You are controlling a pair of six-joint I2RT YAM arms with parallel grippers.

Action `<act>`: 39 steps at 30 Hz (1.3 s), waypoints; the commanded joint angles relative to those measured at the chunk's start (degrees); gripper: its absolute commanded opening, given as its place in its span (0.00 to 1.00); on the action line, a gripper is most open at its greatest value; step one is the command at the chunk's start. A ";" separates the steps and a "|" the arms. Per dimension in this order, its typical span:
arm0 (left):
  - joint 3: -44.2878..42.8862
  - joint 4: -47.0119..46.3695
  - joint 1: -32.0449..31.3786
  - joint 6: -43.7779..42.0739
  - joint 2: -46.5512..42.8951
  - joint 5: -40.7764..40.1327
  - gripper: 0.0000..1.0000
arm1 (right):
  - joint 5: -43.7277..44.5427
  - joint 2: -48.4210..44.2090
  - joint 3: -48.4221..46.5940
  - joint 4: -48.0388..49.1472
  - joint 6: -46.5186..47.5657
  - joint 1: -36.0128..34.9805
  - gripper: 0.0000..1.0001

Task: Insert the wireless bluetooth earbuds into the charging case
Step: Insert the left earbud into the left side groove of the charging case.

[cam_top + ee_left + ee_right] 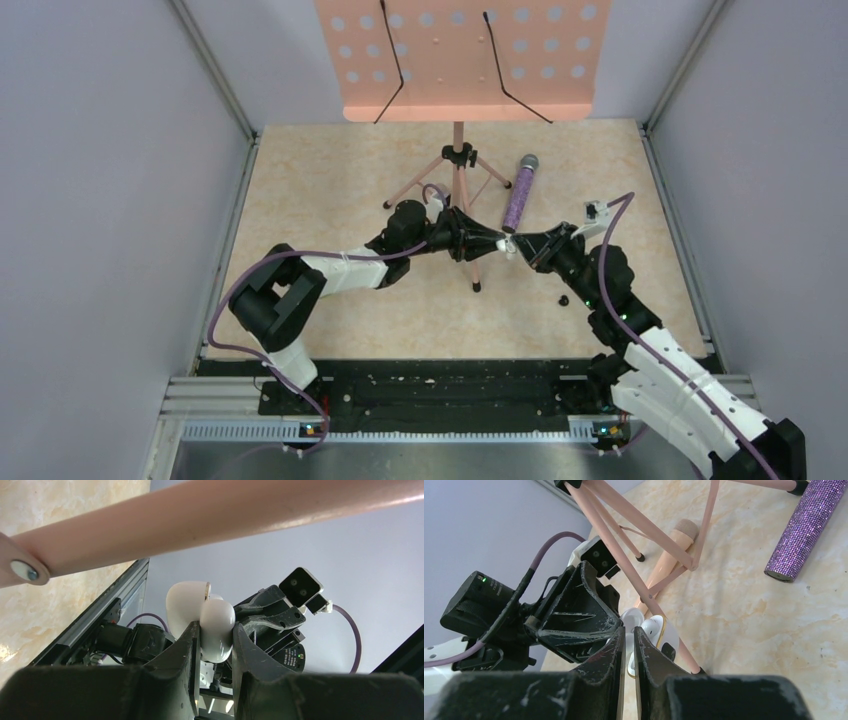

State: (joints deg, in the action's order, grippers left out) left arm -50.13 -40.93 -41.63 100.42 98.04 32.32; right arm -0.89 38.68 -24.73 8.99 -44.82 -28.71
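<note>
My left gripper (pixel 497 243) is shut on a white charging case (pixel 218 630) with a gold rim, held above the table with its lid (pixel 184 605) open. In the right wrist view the open case (pixel 669 640) shows one white earbud (pixel 651 626) seated in it. My right gripper (pixel 522 246) meets the case tip to tip. Its jaws (pixel 629 632) stand almost shut on a thin white piece that looks like the second earbud (pixel 630 617), at the case's mouth. No black case is in either gripper.
A pink music stand (pixel 458 60) stands at the back; one tripod leg (pixel 200 515) runs right under the left gripper, and other legs (pixel 624 555) cross beside the case. A glittery purple microphone (pixel 519 193) lies behind the grippers. A small black object (pixel 563 299) lies on the table near the right arm.
</note>
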 commanded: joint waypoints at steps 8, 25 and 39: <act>0.38 -4.72 -0.12 0.68 0.06 1.27 0.00 | 2.46 -0.50 -0.58 1.59 1.82 -0.94 0.14; -1.42 0.51 -0.03 -6.08 0.30 4.97 0.00 | -1.84 -1.22 -9.19 -17.26 12.55 -0.98 0.35; -4.23 6.87 -0.03 -10.86 -0.75 7.27 0.00 | -7.92 0.39 -14.39 -23.36 25.15 -0.91 0.36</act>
State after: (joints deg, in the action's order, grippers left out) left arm -51.55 -33.89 -41.63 91.96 98.96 37.06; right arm -6.02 38.06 -33.71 -12.51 -27.27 -28.80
